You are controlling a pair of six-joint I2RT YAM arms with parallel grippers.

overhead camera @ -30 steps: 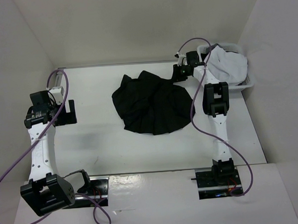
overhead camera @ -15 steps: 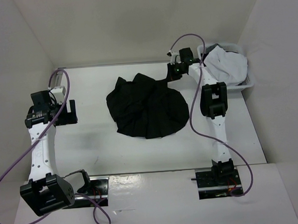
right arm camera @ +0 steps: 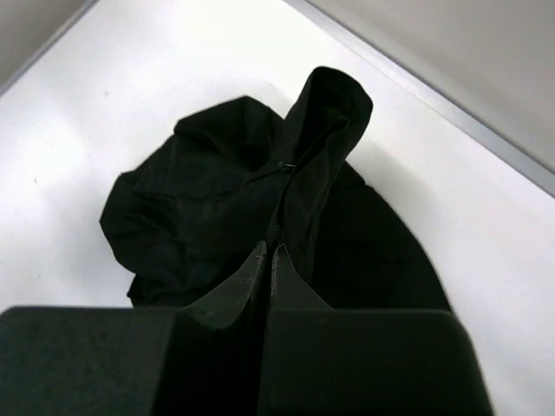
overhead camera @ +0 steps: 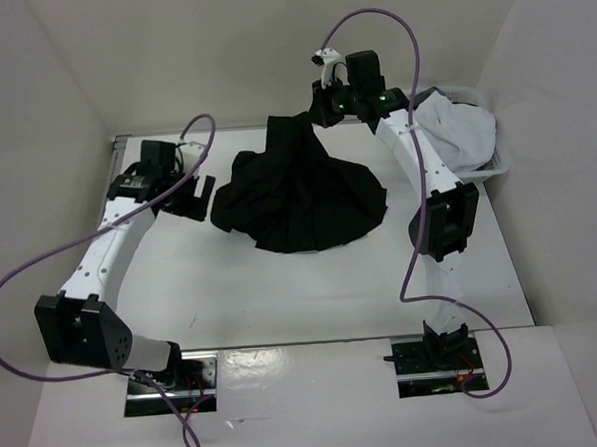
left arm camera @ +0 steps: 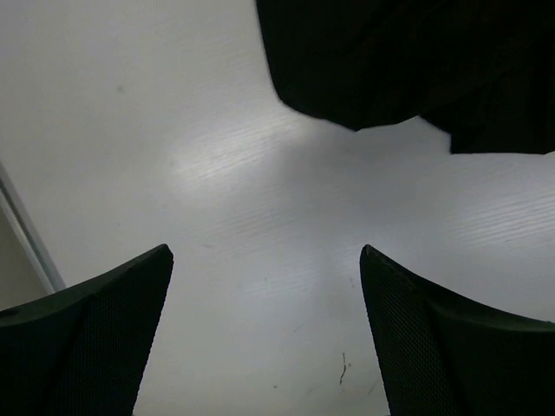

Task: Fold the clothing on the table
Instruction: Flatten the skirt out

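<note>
The clothing (overhead camera: 307, 198), a black pleated skirt, lies in a heap at the middle back of the table (overhead camera: 282, 294). One part of it is pulled up into a peak toward the back. My right gripper (overhead camera: 318, 110) is shut on that raised part; in the right wrist view the fingertips (right arm camera: 269, 247) pinch a fold of the clothing (right arm camera: 199, 199), which hangs down to the table (right arm camera: 87, 113). My left gripper (overhead camera: 199, 197) stands open just left of the heap. In its wrist view the gripper (left arm camera: 264, 251) holds nothing, with the clothing (left arm camera: 390, 61) a little beyond it.
A white plastic basket (overhead camera: 496, 163) holding a white garment (overhead camera: 459, 135) sits at the back right corner. White walls enclose the table on the left, back and right. The table's grey rim (right arm camera: 451, 113) runs close behind the raised fabric.
My right gripper has shut on the skirt's edge and lifted it up and back-left. My left arm has swung from the table's left side in toward the skirt.
</note>
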